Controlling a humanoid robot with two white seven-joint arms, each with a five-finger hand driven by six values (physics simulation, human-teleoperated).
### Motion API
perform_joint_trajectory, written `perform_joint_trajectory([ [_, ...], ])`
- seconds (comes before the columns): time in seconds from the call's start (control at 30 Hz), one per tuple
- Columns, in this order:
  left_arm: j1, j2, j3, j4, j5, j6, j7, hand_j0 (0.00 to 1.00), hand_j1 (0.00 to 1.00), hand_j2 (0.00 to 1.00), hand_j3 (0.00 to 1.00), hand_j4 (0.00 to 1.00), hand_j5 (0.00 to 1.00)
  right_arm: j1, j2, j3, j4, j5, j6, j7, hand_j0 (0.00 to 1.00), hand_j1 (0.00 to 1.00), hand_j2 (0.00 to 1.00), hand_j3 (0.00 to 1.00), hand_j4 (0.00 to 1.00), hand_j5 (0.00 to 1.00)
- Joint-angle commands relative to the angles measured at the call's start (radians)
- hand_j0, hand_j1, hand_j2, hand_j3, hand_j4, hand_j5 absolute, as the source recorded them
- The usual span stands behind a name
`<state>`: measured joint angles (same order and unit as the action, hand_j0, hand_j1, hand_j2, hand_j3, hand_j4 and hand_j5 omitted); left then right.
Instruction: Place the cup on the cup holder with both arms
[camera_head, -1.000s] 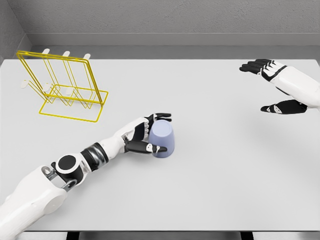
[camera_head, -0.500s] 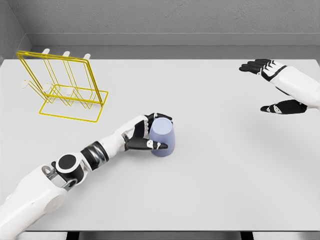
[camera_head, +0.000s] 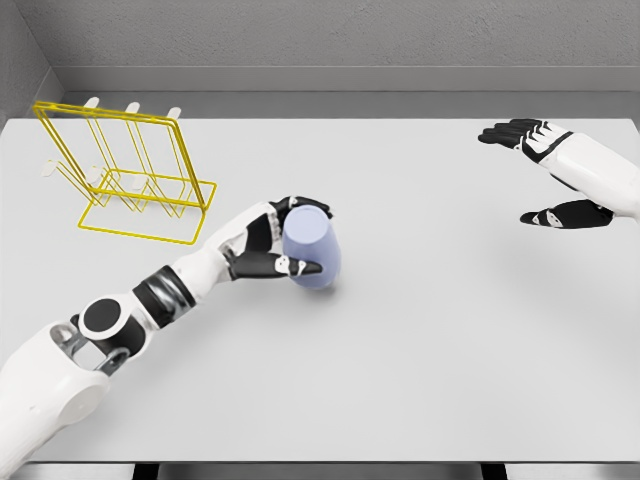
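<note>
The cup (camera_head: 312, 249) is pale blue and sits a little left of the middle of the desk (camera_head: 420, 340). It is tilted, with its top leaning toward 11 o'clock, and it seems raised a little off the desk, with a small shadow under it. The left robot hand (camera_head: 272, 246) is clamped on the cup from its 9 o'clock side: black fingers (camera_head: 305, 203) curl over the top edge and the thumb presses on the front wall. The left arm runs from this hand down toward 8 o'clock, to the lower left corner.

The holder (camera_head: 125, 175), a yellow wire rack with white-tipped pegs, stands at about 10 o'clock from the cup, well apart from it, near the far left edge of the desk.

The right robot hand (camera_head: 545, 170) is at about 2 o'clock from the cup, far from it, above the right side of the desk. Its fingers are spread apart and hold nothing.
</note>
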<state>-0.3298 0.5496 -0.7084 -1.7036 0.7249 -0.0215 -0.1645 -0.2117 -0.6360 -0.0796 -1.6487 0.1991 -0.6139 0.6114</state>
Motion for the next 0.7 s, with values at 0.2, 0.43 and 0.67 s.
perform_joint_trajectory([
  [0.2, 0.049, 0.065, 0.106, -0.091, 0.011, -0.002, 0.0, 0.66, 0.66, 0.66, 0.66, 0.66, 0.66, 0.0, -0.001, 0.0, -0.002, -0.007, 0.003, -0.001, 1.0, 1.0, 1.0, 1.0, 1.0, 1.0],
  [0.43, 0.049, 0.105, 0.158, -0.096, 0.034, -0.006, 0.0, 0.66, 0.66, 0.66, 0.66, 0.66, 0.66, 0.0, 0.001, 0.0, -0.002, -0.007, 0.003, -0.001, 1.0, 1.0, 1.0, 1.0, 1.0, 1.0],
  [0.67, 0.049, 0.136, 0.191, -0.094, 0.039, -0.008, 0.0, 0.66, 0.66, 0.66, 0.66, 0.66, 0.66, 0.0, 0.001, 0.0, -0.003, -0.007, 0.003, -0.001, 1.0, 1.0, 1.0, 1.0, 1.0, 1.0],
])
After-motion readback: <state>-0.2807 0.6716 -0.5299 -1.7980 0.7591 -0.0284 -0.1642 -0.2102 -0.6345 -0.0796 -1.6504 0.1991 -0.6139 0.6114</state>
